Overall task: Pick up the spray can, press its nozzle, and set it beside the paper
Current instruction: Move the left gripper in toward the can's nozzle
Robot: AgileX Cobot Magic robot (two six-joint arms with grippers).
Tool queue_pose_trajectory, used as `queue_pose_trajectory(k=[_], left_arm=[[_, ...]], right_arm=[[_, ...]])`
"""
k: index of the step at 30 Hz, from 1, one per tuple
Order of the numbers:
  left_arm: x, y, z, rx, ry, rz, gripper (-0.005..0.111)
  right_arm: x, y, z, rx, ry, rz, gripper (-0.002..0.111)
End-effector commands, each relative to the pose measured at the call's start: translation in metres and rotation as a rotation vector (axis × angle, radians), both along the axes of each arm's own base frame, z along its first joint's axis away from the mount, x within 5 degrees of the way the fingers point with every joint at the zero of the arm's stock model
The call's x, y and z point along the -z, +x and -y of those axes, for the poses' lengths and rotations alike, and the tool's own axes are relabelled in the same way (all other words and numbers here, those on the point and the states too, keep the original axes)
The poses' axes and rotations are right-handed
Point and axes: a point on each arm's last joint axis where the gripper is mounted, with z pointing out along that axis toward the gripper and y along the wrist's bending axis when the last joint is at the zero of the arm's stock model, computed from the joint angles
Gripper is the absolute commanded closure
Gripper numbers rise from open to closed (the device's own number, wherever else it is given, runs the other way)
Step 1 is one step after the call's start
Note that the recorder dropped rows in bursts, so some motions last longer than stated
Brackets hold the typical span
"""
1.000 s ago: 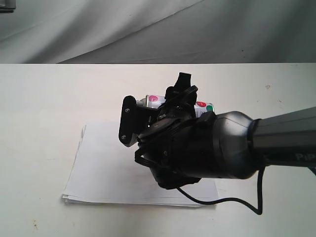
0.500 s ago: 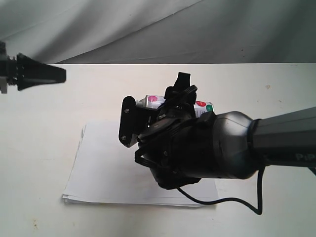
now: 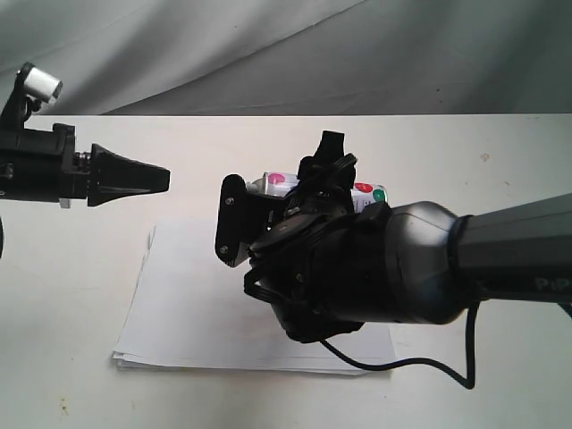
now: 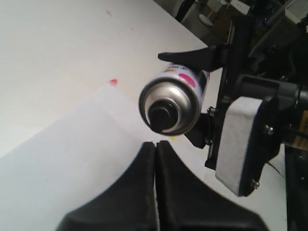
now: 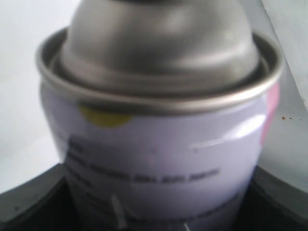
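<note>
While tight in the right tool, silver white-labelled spray can, black nozzle toward the closed left tool.

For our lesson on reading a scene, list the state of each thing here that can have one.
spray can: held sideways, off the table
nozzle: not touched, not pressed
left gripper: shut, pointing at the nozzle
right gripper: shut on the spray can
paper: flat on the table
</note>
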Motion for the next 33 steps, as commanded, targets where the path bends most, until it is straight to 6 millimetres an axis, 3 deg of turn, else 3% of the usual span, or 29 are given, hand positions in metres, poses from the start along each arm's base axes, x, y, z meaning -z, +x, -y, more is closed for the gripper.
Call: queue_pose_trajectory(k=[1, 9, 22, 28, 33], left_arm=[[0.004, 0.006, 0.005, 0.022, -0.022, 0.113, 0.107], [0.026, 0.009, 0.027, 0.142, 0.012, 0.188, 0.107], [0.029, 0.021, 0.026, 0.052, -0.035, 0.279, 0.107], [0.043, 0.029, 0.028, 0.142, 0.014, 0.266, 0.107], [0.038, 0.034, 0.028, 0.181, 0.042, 0.282, 0.107]], right_arm=[[-0.009, 0.002, 0.001, -0.012, -0.031, 0.042, 0.108], [-0.008, 0.002, 0.0, -0.014, -0.03, 0.041, 0.108], [-0.008, 0.001, 0.0, -0.011, -0.024, 0.037, 0.108], [-0.008, 0.001, 0.0, -0.011, -0.024, 0.037, 0.108], [-0.008, 0.001, 0.001, -0.006, -0.028, 0.039, 0.108]])
